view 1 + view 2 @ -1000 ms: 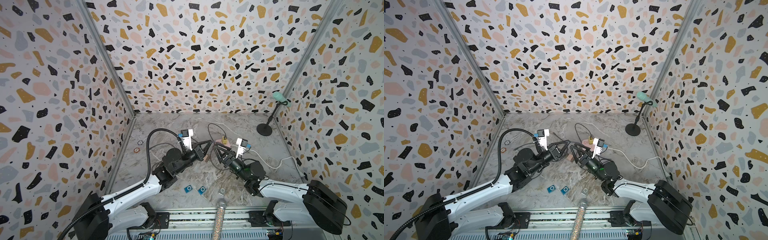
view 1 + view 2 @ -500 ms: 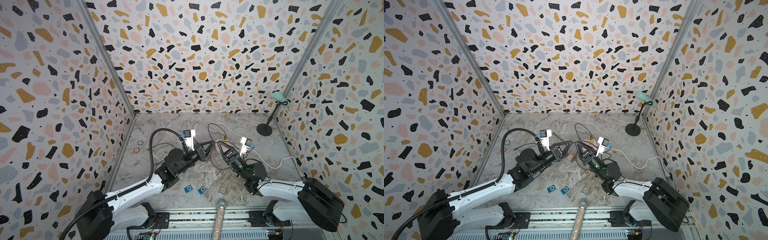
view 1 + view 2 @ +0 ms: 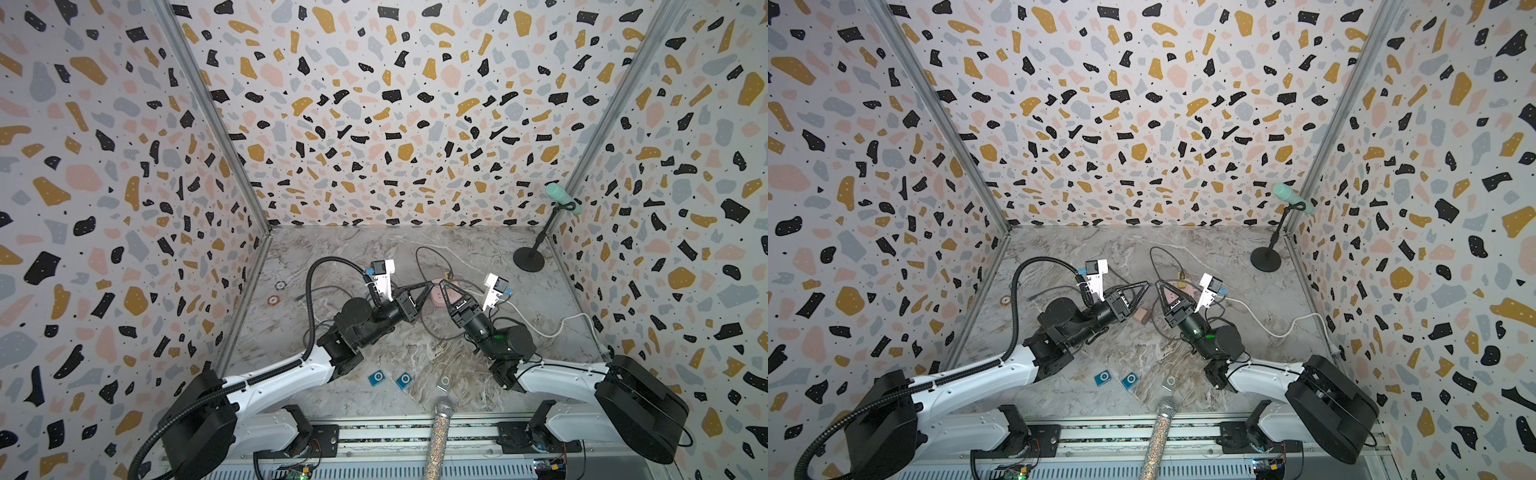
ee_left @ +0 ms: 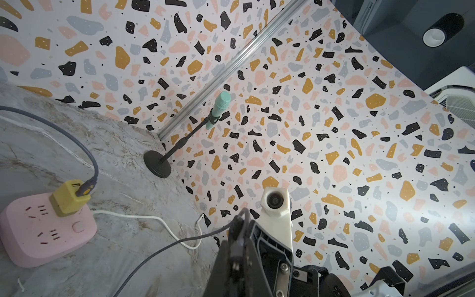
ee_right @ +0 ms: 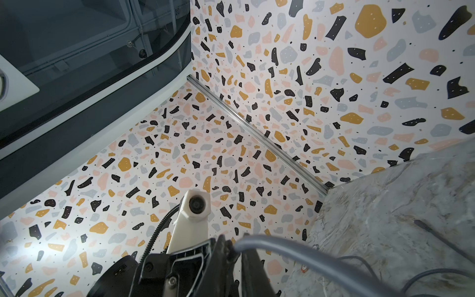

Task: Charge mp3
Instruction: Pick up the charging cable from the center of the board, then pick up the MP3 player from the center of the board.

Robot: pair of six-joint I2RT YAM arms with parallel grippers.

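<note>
We find the power strip (image 4: 38, 231) mid table (image 3: 353, 249), a charger (image 4: 70, 196) on it. Left pincer (image 3: 431, 284) and right pincer (image 3: 443, 282) meet above it, both on the cable (image 5: 282, 246). A stand (image 3: 528, 259) occupies the far right corner; three mp3 players (image 3: 404, 380) line the front edge.

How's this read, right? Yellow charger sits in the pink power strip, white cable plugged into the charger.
Wrong on colour: the cable plugged into the yellow charger is gray, not white, as the left wrist view shows. The charger does sit in the pink power strip; the white cord leaves the strip.
</note>
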